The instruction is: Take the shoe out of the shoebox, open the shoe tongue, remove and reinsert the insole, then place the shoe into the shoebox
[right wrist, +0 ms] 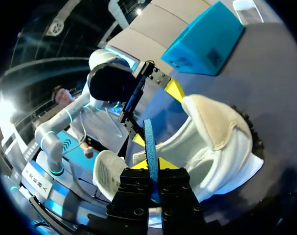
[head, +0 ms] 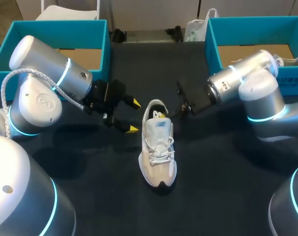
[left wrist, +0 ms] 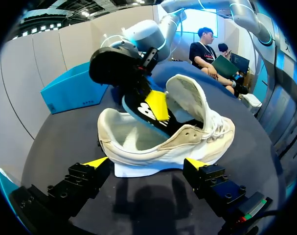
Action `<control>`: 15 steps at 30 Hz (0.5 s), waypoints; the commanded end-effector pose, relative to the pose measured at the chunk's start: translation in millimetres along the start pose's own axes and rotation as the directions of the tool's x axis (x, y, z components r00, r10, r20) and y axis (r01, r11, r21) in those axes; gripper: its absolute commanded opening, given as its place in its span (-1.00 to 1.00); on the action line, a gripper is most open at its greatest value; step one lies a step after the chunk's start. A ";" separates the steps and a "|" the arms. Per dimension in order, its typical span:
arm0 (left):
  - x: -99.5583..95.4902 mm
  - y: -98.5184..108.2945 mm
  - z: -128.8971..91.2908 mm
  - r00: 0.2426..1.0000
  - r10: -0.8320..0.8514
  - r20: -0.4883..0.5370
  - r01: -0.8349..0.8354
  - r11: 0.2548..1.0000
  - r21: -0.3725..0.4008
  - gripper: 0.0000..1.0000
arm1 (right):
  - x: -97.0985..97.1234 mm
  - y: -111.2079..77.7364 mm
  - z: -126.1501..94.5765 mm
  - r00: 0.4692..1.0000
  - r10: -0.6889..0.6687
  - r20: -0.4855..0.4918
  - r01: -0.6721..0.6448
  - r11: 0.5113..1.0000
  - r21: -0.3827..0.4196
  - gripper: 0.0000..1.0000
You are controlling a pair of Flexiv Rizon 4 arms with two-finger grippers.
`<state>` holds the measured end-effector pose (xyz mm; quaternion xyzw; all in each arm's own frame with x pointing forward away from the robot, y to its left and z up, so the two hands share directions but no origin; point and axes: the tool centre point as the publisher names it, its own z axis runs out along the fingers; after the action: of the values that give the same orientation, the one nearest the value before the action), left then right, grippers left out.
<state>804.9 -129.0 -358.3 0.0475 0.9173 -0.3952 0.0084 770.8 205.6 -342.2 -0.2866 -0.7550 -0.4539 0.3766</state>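
White laced shoe [head: 158,152] stands on its sole mid-table [head: 222,187], toe toward the near edge, outside both boxes. Dark, blue-edged insole [left wrist: 141,108] sticks up out of its opening, pinched between the fingers of the right gripper [right wrist: 150,165], whose arm reaches in low from the right. Left gripper [head: 133,116] is just left of the heel, fingers spread wide. Teal left box [head: 102,39] and right box [head: 212,44], at the far corners, show brown cardboard floors.

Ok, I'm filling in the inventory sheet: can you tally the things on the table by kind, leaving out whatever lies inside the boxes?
shoeboxes, teal: 2, left and right
shoe, white: 1
insole, blue-edged: 1
Total: 4
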 end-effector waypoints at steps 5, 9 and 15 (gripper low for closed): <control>-0.2 -0.7 0.2 1.000 0.000 0.000 0.000 1.000 -0.004 1.00 | 1.5 -12.3 13.0 1.000 0.030 0.000 -0.030 1.000 -0.006 -1.00; -0.2 -0.7 0.2 1.000 0.000 0.000 0.000 1.000 -0.004 1.00 | 1.6 -6.5 9.2 1.000 0.018 0.014 -0.017 1.000 -0.002 -0.69; -0.2 -0.7 0.2 1.000 0.000 0.000 0.000 1.000 -0.004 1.00 | 4.4 3.5 5.4 0.999 -0.005 0.031 0.005 1.000 0.007 -0.41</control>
<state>804.9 -129.0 -358.3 0.0476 0.9173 -0.3952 0.0084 768.3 211.6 -343.7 -0.2895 -0.7596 -0.4523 0.3669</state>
